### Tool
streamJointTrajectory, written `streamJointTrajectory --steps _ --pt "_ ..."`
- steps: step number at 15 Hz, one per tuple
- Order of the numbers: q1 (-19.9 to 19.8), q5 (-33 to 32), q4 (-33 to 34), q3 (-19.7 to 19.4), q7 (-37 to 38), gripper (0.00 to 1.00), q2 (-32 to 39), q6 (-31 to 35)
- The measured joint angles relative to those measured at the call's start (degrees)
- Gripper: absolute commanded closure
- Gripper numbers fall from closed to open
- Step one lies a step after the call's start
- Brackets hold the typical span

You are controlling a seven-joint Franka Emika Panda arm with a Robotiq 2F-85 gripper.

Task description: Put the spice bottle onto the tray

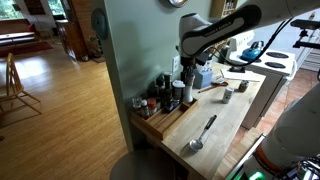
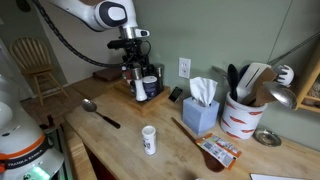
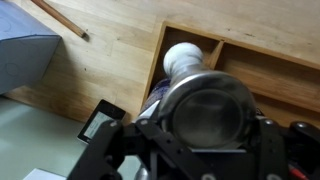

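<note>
**Bottle at the tray, release pending**

The spice bottle point(image 1: 176, 92) is upright over the tray point(image 1: 150, 128), held between the fingers point(image 1: 183, 87). They are clamped. This looks like the placing step. Next it needs setting down, then a straight lift clear of the jars point(image 1: 160, 100).

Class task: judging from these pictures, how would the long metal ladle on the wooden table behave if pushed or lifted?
The long metal ladle looks rigid, so it should not flex. Its rounded bowl probably outweighs the thin handle, so gripped at the handle it may droop bowl-first. Pushed sideways, it would likely pivot rather than slide straight.
</note>
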Motion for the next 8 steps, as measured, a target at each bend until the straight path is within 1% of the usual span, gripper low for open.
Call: streamJointTrajectory --steps 8 --pt "-0.03 0.23 0.17 -0.59 0.00 0.63 1.35 2.75"
